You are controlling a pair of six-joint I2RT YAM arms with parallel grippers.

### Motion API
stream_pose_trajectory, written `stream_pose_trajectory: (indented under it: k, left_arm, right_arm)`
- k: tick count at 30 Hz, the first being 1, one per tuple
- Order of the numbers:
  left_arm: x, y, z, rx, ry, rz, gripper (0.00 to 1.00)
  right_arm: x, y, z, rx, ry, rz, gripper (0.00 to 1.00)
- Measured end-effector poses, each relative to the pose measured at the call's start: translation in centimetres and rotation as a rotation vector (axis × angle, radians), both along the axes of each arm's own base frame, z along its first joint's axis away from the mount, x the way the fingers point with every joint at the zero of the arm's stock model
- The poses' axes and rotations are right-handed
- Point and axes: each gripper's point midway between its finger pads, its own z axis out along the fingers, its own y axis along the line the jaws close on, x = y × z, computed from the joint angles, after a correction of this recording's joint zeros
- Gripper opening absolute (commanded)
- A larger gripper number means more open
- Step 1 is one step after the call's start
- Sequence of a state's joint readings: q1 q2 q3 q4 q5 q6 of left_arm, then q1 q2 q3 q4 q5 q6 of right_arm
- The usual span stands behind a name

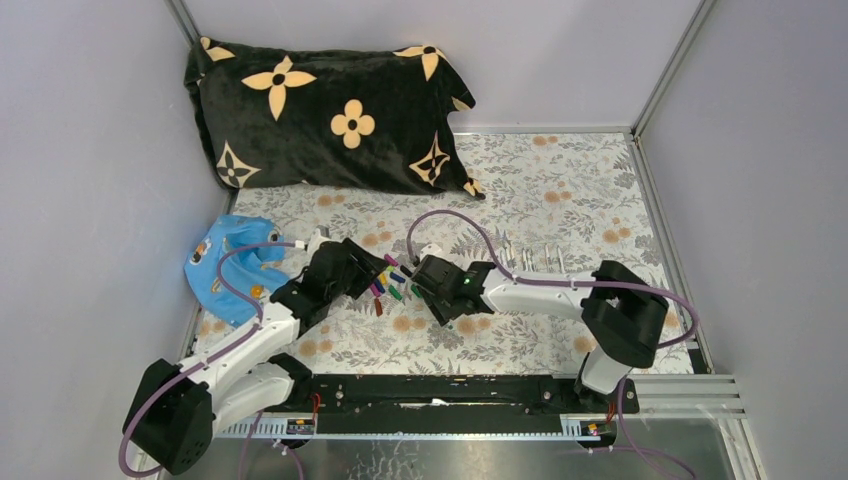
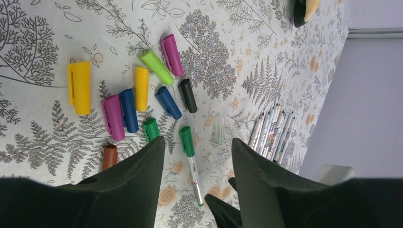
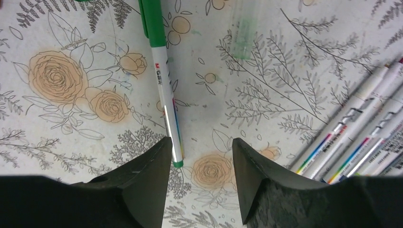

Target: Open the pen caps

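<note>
Several loose pen caps (image 2: 141,88) in yellow, purple, blue, green, black and brown lie scattered on the floral table. One pen (image 2: 196,171) with its green cap (image 2: 187,141) still on lies flat just past them. My left gripper (image 2: 198,140) hovers open at the left of the loose caps and grips nothing. My right gripper (image 3: 202,139) is open too. The green pen's (image 3: 164,85) tail end lies beside its left fingertip (image 3: 161,152), not gripped. A row of uncapped white-grey pens (image 2: 273,133) lies to the side, also seen as pens (image 3: 361,137). From above, the left gripper (image 1: 375,272) and right gripper (image 1: 418,278) face each other over the caps (image 1: 392,282).
A clear cap (image 2: 219,127) lies between the green pen and the row of pens. A black pillow with tan flowers (image 1: 330,110) fills the back left, and a blue cloth (image 1: 230,265) lies at the left edge. Grey walls enclose the table (image 1: 560,190).
</note>
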State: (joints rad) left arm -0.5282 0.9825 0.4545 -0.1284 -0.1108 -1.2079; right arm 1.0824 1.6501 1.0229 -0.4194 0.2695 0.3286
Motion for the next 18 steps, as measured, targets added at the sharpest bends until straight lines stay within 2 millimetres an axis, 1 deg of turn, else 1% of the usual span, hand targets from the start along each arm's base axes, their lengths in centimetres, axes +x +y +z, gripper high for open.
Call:
stream_pose_trajectory:
  k: [3,8,12,13,14,16,17,18]
  left_arm:
    - [-0.2,0.0,-0.1,-0.009,0.005,0.007,0.6]
    - [-0.6,0.1,-0.7,-0.017,0.023,0.011,0.6]
    - [-0.8,0.2,-0.9,-0.024,0.026,0.016,0.6]
    - [-0.8,0.2,-0.9,-0.025,0.025,0.017,0.6]
    - [-0.8,0.2,-0.8,-0.027,0.025,0.017,0.61]
    - [-0.8,0.2,-0.8,-0.027,0.025,0.018,0.6]
    - [-0.8,0.2,-0.8,-0.028,0.025,0.018,0.6]
    - [-0.8,0.2,-0.8,-0.028,0.025,0.018,0.61]
  right_arm:
    - [-0.2,0.3,-1.0,-0.014,0.019,0.022,0.56]
    - [-0.3,0.5,-2.1,-0.029,0.036,0.046,0.54]
    - [-0.3,1.1,-2.6,-0.024,0.047,0.062,0.49]
    - [-0.3,1.3,-2.7,-0.02,0.047,0.064,0.45]
    - [-0.2,1.4,-2.7,-0.015,0.046,0.064,0.39]
    - [-0.3,1.7,-2.8,-0.005,0.05,0.07,0.19]
    - [-0.3,1.8,-2.8,0.0,0.054,0.074,0.11]
    - [-0.4,2.0,-2.8,0.007,0.056,0.076,0.07]
